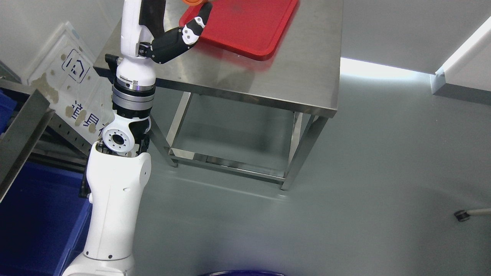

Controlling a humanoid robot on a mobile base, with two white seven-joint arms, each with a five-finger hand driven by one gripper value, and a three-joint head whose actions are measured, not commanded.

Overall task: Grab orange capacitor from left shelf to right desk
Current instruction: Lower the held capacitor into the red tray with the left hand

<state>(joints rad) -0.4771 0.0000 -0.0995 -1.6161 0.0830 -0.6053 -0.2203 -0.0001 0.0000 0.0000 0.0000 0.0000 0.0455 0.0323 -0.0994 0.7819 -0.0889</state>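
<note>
Blue bins point(34, 226) sit closest to you, at lower left under the grey shelf rail point(21, 138), so that side reads as the pickup shelf. From there the left arm point(115, 207) rises along the left of the view and reaches over the near-left corner of the steel desk point(268, 76).

That desk is the drop-off surface. It fills the top middle, legs and lower frame showing beneath. On its far part, running out past the top edge, lies a red tray point(249, 30), tilted to the desk edges, its near-right corner well inside the steel; likely the intended landing spot.

The left hand point(184, 32) hovers at the tray's near-left edge. You see black-and-white fingers point(191, 30) curled upward around the orange capacitor point(193, 2), which is only a sliver at the top edge of the view. It looks grasped, not released, but the crop hides most of the contact, so treat that as a judgement. The capacitor is over the tray's left side, probably held high for a clean set-down. Whether it touches the tray, you cannot tell.

Your right arm is out of view.
</note>
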